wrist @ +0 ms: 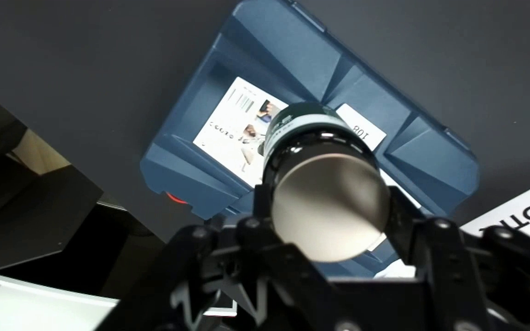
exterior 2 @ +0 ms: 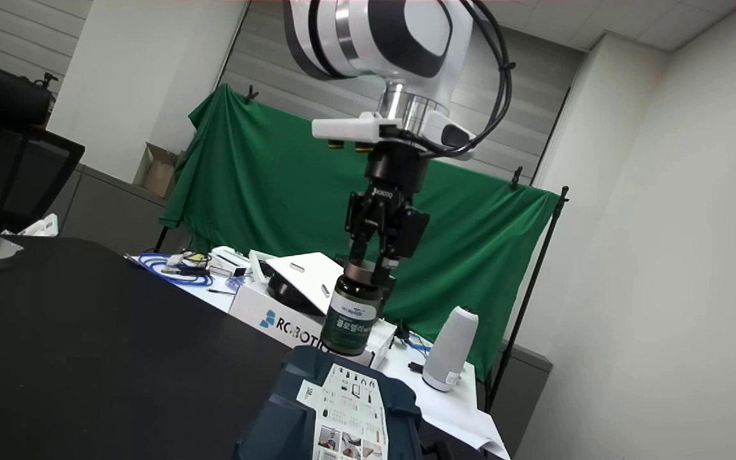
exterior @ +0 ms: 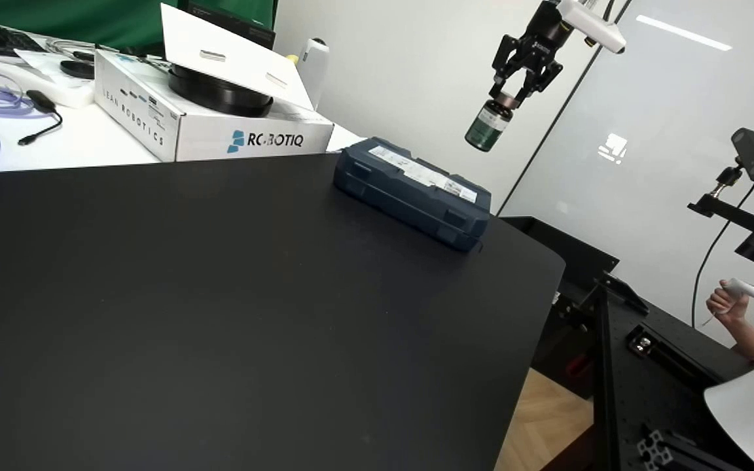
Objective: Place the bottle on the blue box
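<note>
The bottle has a metallic-looking cap, a pale label band and a green lower part; it shows in both exterior views (exterior: 488, 125) (exterior 2: 351, 319) and in the wrist view (wrist: 325, 179). My gripper (exterior: 508, 98) (exterior 2: 371, 268) is shut on it at the cap, with one finger on each side (wrist: 331, 207). The bottle hangs in the air, apart from the blue box. The blue box (exterior: 410, 203) (exterior 2: 278, 415) lies flat on the black table, its light label strip facing up. In the wrist view the bottle covers the middle of the box (wrist: 292, 55).
A white box with black lettering (exterior: 252, 140) (exterior 2: 250, 313) stands behind the black table (exterior: 252, 294), with a white panel on a black round base on it. A white rounded device (exterior 2: 451, 348) stands beside it. A person's hand (exterior: 730, 304) shows at the right.
</note>
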Robot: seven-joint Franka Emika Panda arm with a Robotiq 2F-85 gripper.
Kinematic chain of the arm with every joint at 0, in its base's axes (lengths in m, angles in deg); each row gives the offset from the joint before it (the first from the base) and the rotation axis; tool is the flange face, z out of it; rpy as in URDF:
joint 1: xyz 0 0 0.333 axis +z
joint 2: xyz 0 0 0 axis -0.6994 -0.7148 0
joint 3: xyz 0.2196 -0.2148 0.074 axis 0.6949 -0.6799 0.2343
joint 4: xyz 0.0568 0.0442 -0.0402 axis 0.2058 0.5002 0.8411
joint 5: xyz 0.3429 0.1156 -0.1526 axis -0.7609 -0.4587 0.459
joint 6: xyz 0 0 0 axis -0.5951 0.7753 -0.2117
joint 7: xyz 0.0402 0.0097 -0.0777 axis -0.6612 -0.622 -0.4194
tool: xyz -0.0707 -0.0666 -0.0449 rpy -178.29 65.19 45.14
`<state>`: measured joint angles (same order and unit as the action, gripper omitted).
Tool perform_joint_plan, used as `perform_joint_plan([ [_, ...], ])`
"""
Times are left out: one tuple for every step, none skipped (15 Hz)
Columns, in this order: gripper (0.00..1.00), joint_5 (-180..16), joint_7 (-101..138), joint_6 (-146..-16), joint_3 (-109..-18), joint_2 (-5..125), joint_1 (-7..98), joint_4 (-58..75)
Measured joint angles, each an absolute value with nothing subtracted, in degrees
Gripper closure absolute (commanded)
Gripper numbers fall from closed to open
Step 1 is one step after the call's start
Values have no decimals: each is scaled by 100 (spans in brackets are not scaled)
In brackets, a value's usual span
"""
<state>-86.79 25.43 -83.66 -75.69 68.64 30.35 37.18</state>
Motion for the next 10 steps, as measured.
perform_joint_plan([
  [64, -8732, 2481, -8396, -7589, 6817, 2958, 3719],
  [64, -8768, 2432, -8421, -7605, 6752, 2901, 3719],
  [64, -8808, 2417, -8454, -7611, 6673, 2859, 3719],
  [64, -8839, 2413, -8497, -7612, 6586, 2835, 3718],
  [64, -8855, 2413, -8546, -7612, 6491, 2821, 3717],
  [64, -8866, 2413, -8593, -7612, 6390, 2816, 3715],
  [64, -8872, 2413, -8644, -7612, 6290, 2816, 3713],
  [64, -8873, 2413, -8690, -7612, 6192, 2817, 3709],
  [64, -8873, 2414, -8740, -7611, 6091, 2817, 3706],
  [64, -8872, 2414, -8777, -7611, 6001, 2818, 3702],
])
